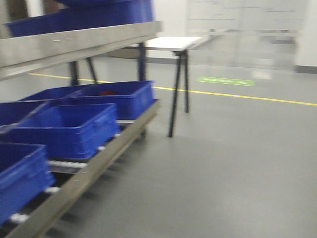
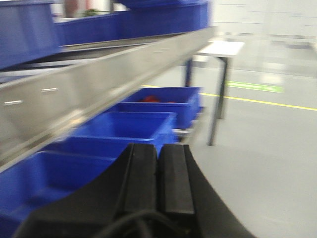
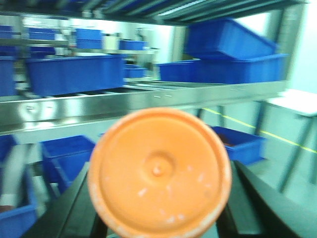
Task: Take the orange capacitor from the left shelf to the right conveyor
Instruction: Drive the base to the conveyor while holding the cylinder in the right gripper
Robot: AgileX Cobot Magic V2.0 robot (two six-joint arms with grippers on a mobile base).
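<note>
The orange capacitor (image 3: 159,171) fills the middle of the right wrist view, seen end-on as a round orange disc. My right gripper (image 3: 161,173) is shut on it, one black finger (image 3: 74,203) on each side. Behind it runs the shiny steel left shelf (image 3: 148,101), also in the front view (image 1: 74,42) and the left wrist view (image 2: 99,84). My left gripper (image 2: 158,148) is shut with its pads pressed together and nothing between them, pointing level ahead beside the shelf. The right conveyor is out of view. Neither arm shows in the front view.
Several blue plastic bins (image 1: 74,126) sit on the roller rack under the shelf, and more (image 1: 94,17) stand on top. A white table with black legs (image 1: 176,47) stands behind the shelf end. Grey floor with a yellow line (image 1: 237,94) spreads to the right.
</note>
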